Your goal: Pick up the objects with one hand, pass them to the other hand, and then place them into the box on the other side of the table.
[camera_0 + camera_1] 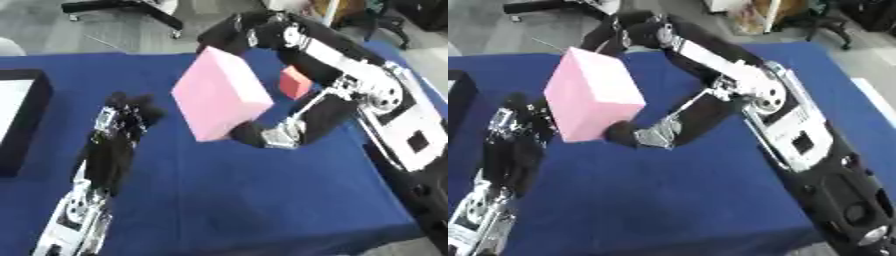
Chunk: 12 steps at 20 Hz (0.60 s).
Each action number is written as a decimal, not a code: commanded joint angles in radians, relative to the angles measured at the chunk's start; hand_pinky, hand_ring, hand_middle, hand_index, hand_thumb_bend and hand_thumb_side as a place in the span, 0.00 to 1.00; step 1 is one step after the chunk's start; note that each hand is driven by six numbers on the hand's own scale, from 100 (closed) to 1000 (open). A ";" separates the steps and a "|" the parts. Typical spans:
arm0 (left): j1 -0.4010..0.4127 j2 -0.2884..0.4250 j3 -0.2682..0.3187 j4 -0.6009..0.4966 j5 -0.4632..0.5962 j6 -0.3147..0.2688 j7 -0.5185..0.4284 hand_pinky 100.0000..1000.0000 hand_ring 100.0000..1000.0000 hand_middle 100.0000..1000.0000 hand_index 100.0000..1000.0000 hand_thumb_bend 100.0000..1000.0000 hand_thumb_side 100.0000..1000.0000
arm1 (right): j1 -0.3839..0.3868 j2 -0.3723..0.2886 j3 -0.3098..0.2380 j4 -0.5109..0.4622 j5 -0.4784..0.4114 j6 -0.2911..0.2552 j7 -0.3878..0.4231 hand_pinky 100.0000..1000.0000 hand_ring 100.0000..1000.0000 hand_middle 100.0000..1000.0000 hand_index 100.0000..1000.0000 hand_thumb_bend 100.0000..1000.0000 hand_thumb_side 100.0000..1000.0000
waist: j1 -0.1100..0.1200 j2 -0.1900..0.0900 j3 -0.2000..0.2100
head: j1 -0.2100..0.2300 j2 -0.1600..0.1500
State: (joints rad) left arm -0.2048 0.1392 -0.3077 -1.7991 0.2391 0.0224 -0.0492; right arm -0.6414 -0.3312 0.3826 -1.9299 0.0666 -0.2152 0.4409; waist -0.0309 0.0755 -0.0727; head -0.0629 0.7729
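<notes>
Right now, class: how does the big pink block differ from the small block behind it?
The pink block is pale pink and large; the small block is reddish pink and far smaller. The pink block is lifted, tilted, in the right hand; the small block lies on the blue table, unheld. Both look like plain box shapes.

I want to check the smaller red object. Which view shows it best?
The left eye view: the small red block shows beside the pink box, behind the right arm. In the right eye view it is not visible.
</notes>
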 commanded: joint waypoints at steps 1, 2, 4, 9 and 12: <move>-0.020 0.000 -0.008 -0.017 -0.008 -0.007 -0.044 0.94 0.73 0.53 0.74 0.15 0.92 | -0.014 0.001 -0.004 -0.001 0.031 0.024 -0.009 0.80 0.87 0.72 0.46 0.33 0.23 | 0.000 -0.014 0.001 | -0.003 -0.003; -0.022 0.000 -0.008 -0.016 -0.008 -0.009 -0.058 0.94 0.73 0.53 0.74 0.15 0.92 | -0.014 0.002 -0.004 0.000 0.040 0.032 -0.013 0.80 0.87 0.72 0.46 0.33 0.23 | 0.000 -0.015 0.002 | -0.004 -0.003; -0.030 0.001 -0.010 -0.015 -0.005 -0.011 -0.092 0.94 0.73 0.51 0.72 0.16 0.92 | -0.014 0.006 -0.004 0.004 0.061 0.054 -0.022 0.80 0.87 0.72 0.46 0.34 0.22 | -0.001 -0.015 0.002 | -0.005 -0.003; -0.049 -0.001 -0.013 -0.004 0.027 -0.015 -0.188 0.94 0.73 0.51 0.71 0.17 0.91 | -0.011 0.018 0.000 0.008 0.120 0.108 -0.038 0.79 0.88 0.71 0.46 0.35 0.21 | -0.002 -0.015 0.004 | -0.007 -0.003; -0.059 -0.002 -0.015 0.006 0.055 -0.016 -0.227 0.94 0.73 0.51 0.71 0.19 0.91 | -0.009 0.026 0.001 0.014 0.152 0.143 -0.047 0.79 0.88 0.71 0.45 0.36 0.21 | -0.003 -0.015 0.004 | -0.007 -0.003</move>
State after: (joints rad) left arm -0.2491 0.1391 -0.3193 -1.7854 0.2788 0.0081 -0.2574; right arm -0.6396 -0.3039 0.3888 -1.9112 0.2035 -0.0867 0.3994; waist -0.0337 0.0755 -0.0684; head -0.0677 0.7729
